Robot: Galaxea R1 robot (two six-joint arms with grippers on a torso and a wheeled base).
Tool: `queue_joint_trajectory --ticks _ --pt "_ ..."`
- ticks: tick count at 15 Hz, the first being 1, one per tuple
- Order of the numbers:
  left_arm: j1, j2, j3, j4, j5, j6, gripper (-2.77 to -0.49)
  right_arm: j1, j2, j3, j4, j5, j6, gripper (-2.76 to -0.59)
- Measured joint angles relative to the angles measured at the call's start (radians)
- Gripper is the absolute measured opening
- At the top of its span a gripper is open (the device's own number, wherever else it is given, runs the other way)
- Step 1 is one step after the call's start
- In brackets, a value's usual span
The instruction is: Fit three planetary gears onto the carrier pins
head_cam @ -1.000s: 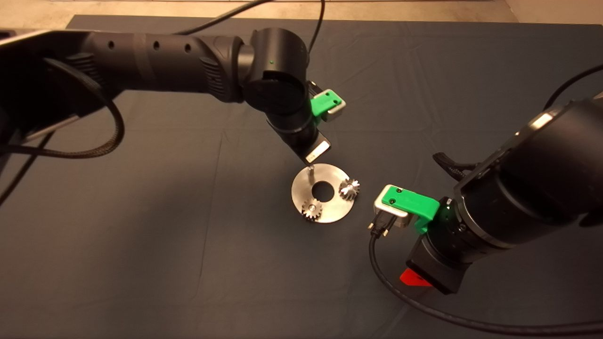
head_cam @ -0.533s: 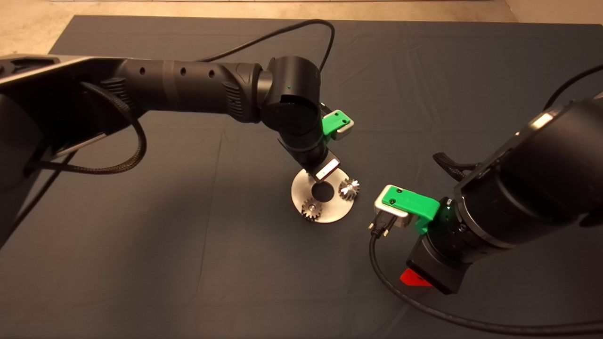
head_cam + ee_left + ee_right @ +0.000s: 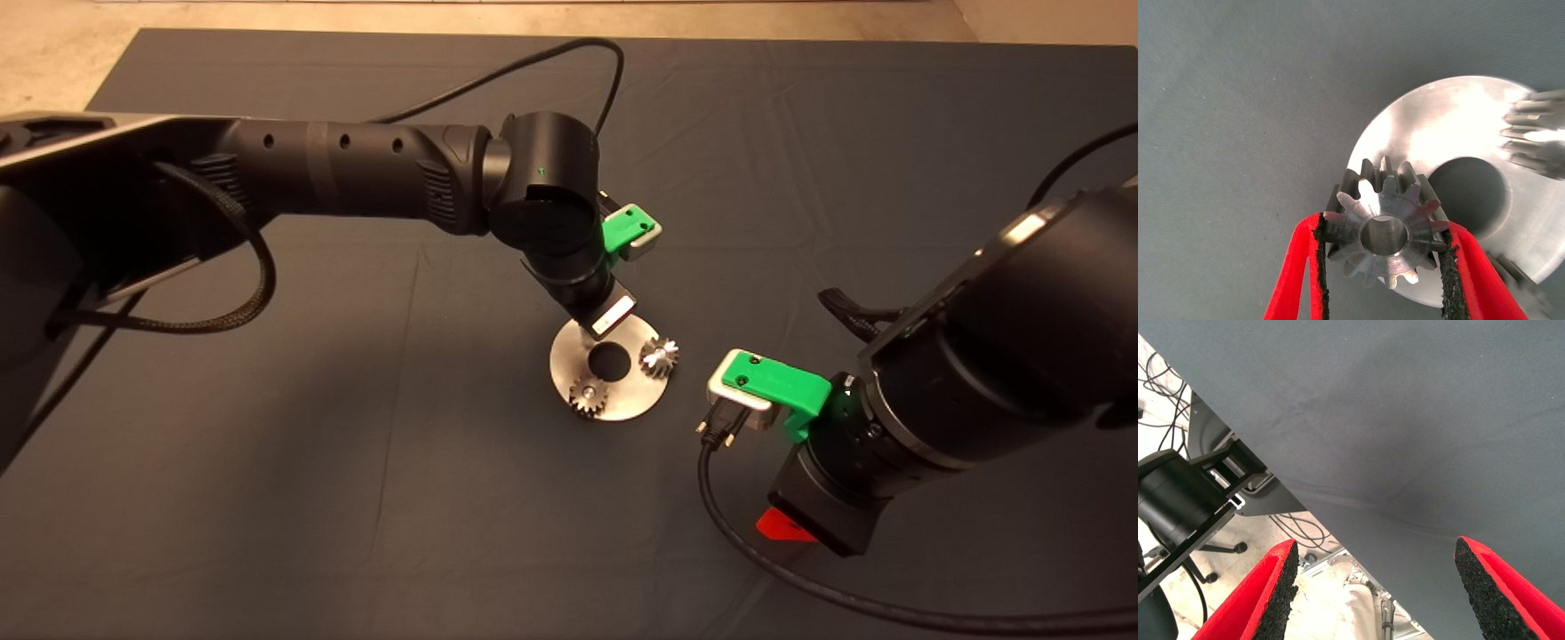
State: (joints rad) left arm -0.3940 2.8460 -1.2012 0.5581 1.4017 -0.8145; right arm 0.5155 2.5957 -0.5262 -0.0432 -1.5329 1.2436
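The silver disc lies mid-mat with two planetary gears seated on it, one at its near edge and one at its right edge. My left arm reaches over the disc's far-left rim and hides the carrier pin there. In the left wrist view my left gripper is shut on the third gear, held flat just over the disc. Its centre hole shows silver inside. Whether it sits on the pin I cannot tell. My right gripper waits open at the lower right.
A black cable loops over the mat beside the right arm. The mat's far edge borders a light floor. Past the mat's edge the right wrist view shows floor cables and a black stand.
My left arm has come down with the gear, covering the bare pin that showed a second ago. In the last half second it barely shifted. The right arm stayed still.
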Motion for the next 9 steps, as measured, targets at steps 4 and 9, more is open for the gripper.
queue_joint_trajectory --ticks 4,9 --pt "0.022 0.000 -0.010 0.021 0.001 0.000 -2.51 0.000 0.000 0.000 0.000 0.000 0.000 -1.63" --pt "0.038 0.002 -0.023 0.049 -0.008 0.000 -2.53 0.000 0.000 0.000 0.000 -0.001 0.000 -1.63"
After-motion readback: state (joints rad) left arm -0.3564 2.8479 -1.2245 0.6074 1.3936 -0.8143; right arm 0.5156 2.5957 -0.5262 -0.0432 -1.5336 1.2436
